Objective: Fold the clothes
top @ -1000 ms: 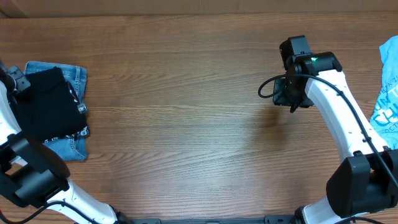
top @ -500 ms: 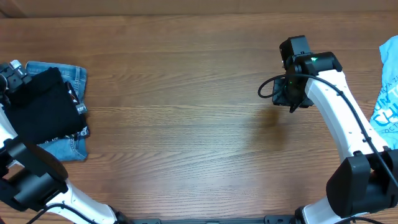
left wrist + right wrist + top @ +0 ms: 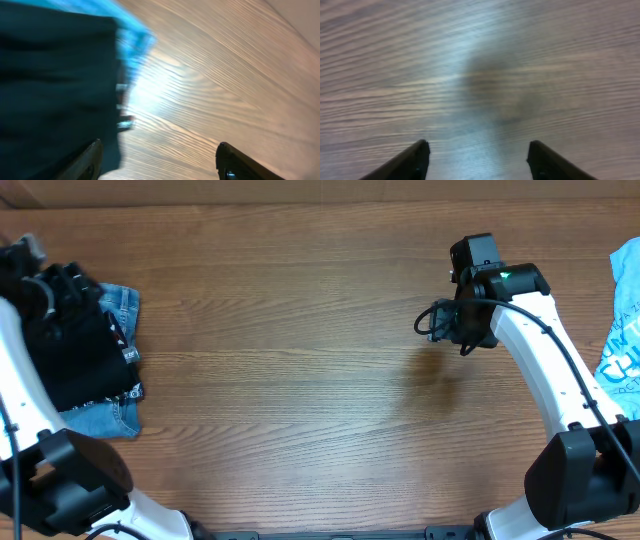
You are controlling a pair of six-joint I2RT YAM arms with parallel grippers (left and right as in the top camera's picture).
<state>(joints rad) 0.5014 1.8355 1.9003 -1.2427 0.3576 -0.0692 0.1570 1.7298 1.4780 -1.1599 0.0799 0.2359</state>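
- Now that your left hand (image 3: pixel 159 159) has let go & lifted off, its fingers stand wide apart, empty.
- Black clothes (image 3: pixel 90 365) lie folded on denim (image 3: pixel 122 302), far left of table (image 3: pixel 300 380).
- Right hand (image 3: pixel 476 157) has spread wider, holds nothing, mid-table.
- Fold looks done; pile prob. complete.

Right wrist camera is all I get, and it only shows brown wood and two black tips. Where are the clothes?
Observer: The folded black fabric garment lies at the left edge of the brown wooden table, on top of blue denim.
Operator: Is my other arm holding it?
Observer: No. The left tool is open by the garment's edge, nothing between its tips.
Operator: Anything on my side?
Observer: A light-blue printed shirt lies at the table's right edge.
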